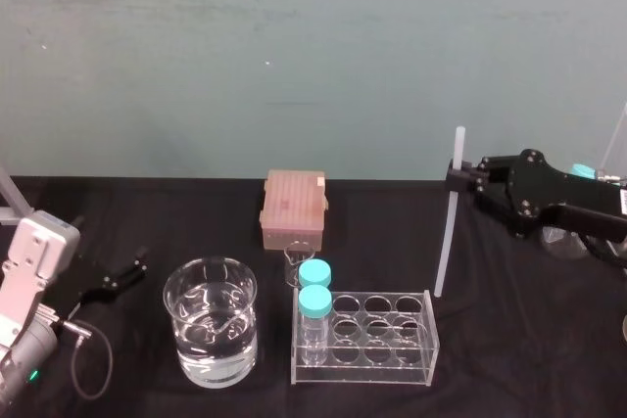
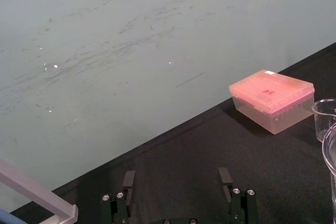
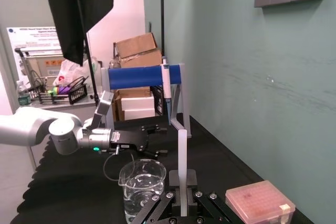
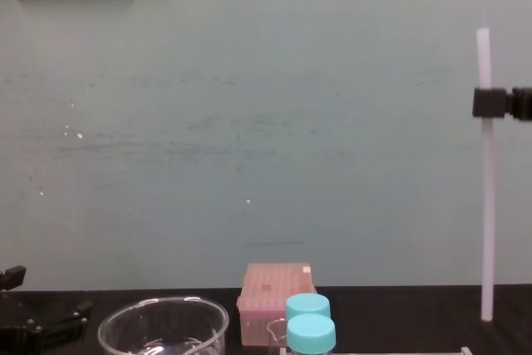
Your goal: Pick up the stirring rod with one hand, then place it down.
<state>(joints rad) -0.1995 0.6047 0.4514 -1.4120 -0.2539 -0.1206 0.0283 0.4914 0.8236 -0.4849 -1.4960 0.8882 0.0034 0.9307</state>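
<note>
While the right gripper (image 1: 458, 179) is clamping the one stirring rod (image 1: 447, 237) a little below its upper end, the rod is held upright above the right side of the black desk (image 1: 509, 340), just to the right of the one clear rack (image 1: 384, 351). The rod's lower end is hanging in the air above the desk. The left gripper (image 1: 121, 278) is resting low at the desk's left side, its two fingers spread apart and holding nothing. Two blue-capped bottles (image 1: 314, 288) are occupying the rack's left column, beside nine empty wells. One beaker (image 1: 211, 333) of water is standing left of the rack, and one pink lidded box (image 1: 293, 208) is sitting behind both.
</note>
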